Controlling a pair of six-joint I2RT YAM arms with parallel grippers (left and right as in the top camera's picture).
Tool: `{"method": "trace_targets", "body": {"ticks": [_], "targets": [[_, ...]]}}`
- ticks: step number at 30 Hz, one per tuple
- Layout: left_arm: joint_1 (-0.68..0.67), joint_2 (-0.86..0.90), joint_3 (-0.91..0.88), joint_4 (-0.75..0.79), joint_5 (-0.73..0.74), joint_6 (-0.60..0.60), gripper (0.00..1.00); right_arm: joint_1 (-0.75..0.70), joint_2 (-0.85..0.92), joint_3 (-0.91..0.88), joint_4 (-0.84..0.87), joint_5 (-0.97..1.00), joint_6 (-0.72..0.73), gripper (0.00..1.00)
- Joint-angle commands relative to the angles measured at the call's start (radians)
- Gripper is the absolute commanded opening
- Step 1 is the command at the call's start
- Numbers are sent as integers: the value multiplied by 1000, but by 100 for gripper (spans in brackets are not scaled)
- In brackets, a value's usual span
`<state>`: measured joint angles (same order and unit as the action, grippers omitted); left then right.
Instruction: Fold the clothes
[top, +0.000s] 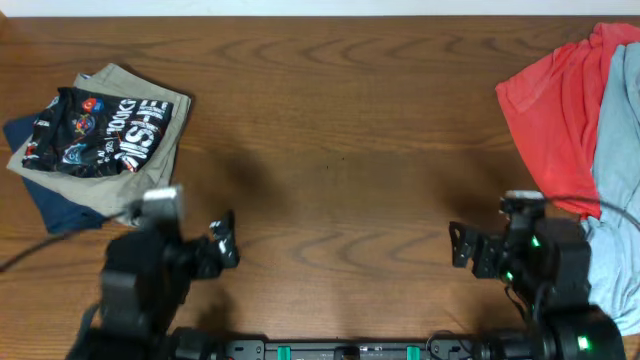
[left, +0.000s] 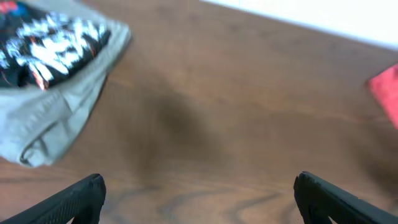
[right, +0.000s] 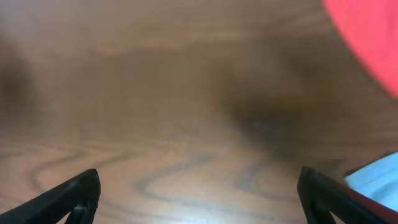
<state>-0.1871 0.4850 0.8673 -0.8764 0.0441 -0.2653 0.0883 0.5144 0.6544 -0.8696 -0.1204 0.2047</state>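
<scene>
Both arms folded low, pointing forward. left gripper (top: 225, 240) spread wide, holding nothing; right gripper (top: 457, 246) likewise wide, empty.

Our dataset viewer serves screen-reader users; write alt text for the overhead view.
A folded black jersey tops khaki shorts and a navy garment at the far left of the wooden table. A red shirt and a pale blue garment lie at the right edge. The left gripper and right gripper hang open near the front, holding nothing.
</scene>
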Motion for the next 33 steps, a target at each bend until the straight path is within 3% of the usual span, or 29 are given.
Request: {"method": "trace_targets", "body": {"ticks": [1, 23, 33], "targets": [[-2, -88, -13, 3, -19, -6, 98, 10, -64, -12, 2, 19, 4, 99], [-2, -147, -13, -5, -19, -6, 98, 10, -76, -12, -37, 19, 4, 99], [-2, -147, -13, -5, -19, -6, 98, 11, -192, -55, -48, 64, -47, 99]]}}
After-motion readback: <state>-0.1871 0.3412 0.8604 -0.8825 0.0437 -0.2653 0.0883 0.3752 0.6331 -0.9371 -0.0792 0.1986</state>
